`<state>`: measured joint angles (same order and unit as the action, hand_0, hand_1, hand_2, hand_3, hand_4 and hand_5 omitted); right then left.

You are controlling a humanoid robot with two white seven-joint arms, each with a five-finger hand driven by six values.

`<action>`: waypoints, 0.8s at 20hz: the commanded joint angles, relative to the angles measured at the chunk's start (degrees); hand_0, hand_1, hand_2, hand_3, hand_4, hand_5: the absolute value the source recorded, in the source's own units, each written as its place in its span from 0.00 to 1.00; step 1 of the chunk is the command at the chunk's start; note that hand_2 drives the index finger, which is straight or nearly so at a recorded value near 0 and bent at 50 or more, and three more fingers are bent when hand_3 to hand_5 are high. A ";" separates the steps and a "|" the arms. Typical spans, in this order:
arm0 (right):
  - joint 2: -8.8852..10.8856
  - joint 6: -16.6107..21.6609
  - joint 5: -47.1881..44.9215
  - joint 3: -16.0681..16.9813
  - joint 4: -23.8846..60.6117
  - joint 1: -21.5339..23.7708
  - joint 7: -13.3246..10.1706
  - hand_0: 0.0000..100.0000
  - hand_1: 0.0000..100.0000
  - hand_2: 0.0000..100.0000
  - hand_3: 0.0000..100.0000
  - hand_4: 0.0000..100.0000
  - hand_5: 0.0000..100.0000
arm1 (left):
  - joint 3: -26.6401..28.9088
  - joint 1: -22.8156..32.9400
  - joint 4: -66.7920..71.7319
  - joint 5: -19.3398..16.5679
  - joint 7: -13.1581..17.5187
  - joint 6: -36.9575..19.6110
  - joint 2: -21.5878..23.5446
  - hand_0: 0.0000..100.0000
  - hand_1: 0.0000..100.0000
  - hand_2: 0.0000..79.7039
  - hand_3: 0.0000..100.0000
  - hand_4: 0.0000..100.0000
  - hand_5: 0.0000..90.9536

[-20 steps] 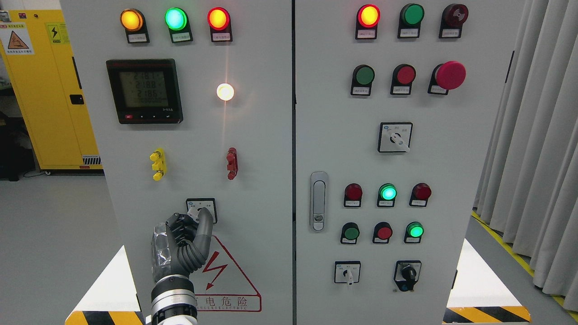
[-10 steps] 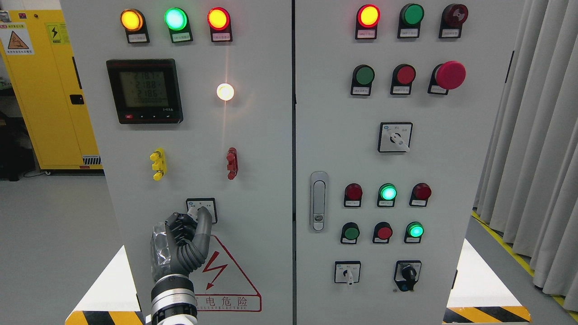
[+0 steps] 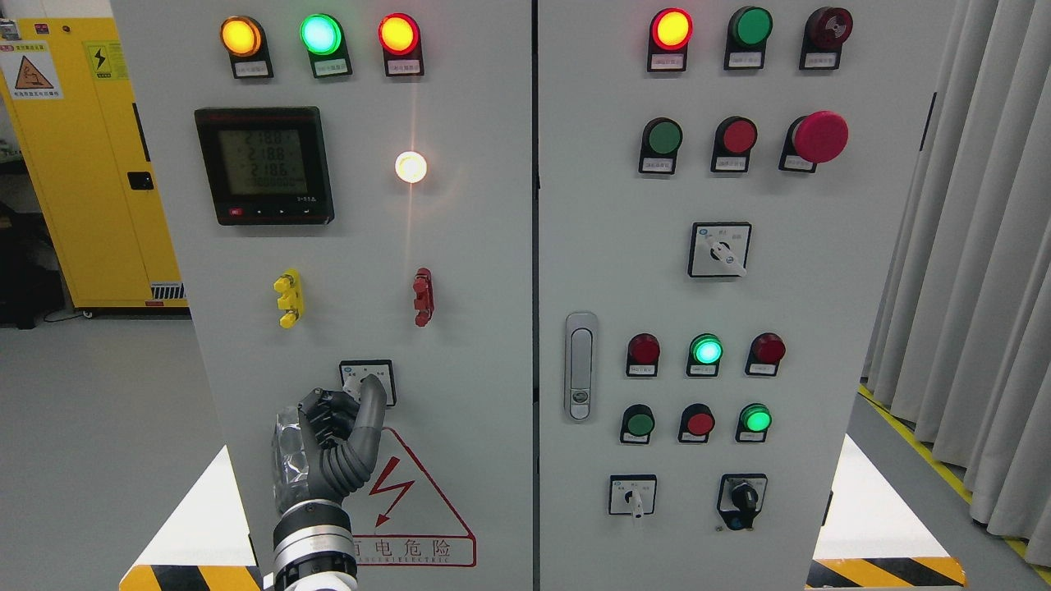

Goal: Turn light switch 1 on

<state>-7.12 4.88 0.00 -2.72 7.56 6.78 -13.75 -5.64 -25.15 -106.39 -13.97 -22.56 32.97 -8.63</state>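
Low on the left cabinet door sits a small rotary switch (image 3: 367, 372) on a square black-framed plate. My left hand (image 3: 358, 396) comes up from the bottom edge and is on its white knob. One grey digit stretches up the knob's right side, and the other fingers (image 3: 328, 413) are curled against its left. Most of the knob is hidden by the hand. Higher up on the same door a round white lamp (image 3: 410, 167) glows brightly. My right arm is out of view.
The left door also carries three lit lamps (image 3: 320, 34), a digital meter (image 3: 263, 165), yellow (image 3: 288, 298) and red (image 3: 423, 296) terminals and a warning triangle (image 3: 410, 492). The right door (image 3: 821, 328) holds buttons, selector switches and a handle (image 3: 580, 365). A yellow cabinet (image 3: 82, 164) stands at left, curtains (image 3: 969, 246) at right.
My left hand has shifted a few pixels down and to the left while staying on the knob. The white lamp is lit in all frames.
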 commanded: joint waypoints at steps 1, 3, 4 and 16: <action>0.00 -0.04 -1.67 0.00 0.00 -0.01 0.04 0.00 0.50 0.04 0.00 0.00 0.00 | -0.07 0.10 0.04 0.17 0.41 -0.01 0.02 0.20 0.48 0.78 0.93 0.90 0.97; 0.00 -0.04 -1.67 0.00 0.00 -0.01 -0.05 0.00 0.50 0.04 0.00 0.00 0.00 | -0.16 0.19 0.04 0.17 -0.02 -0.10 0.02 0.17 0.48 0.78 0.93 0.90 0.97; 0.00 -0.04 -1.67 0.00 0.00 -0.01 0.04 0.00 0.50 0.04 0.00 0.00 0.00 | -0.16 0.19 0.04 0.17 -0.29 -0.19 0.02 0.16 0.47 0.78 0.93 0.90 0.97; 0.00 -0.04 -1.67 0.00 0.00 -0.01 -0.05 0.00 0.50 0.04 0.00 0.00 0.00 | -0.07 5.02 -0.92 0.34 -1.43 -7.31 0.37 0.12 0.44 0.79 0.93 0.90 0.96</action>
<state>-7.12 4.88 0.00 -2.72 7.56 6.78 -13.75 -5.72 -22.52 -106.82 -13.66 -23.68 27.42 -8.52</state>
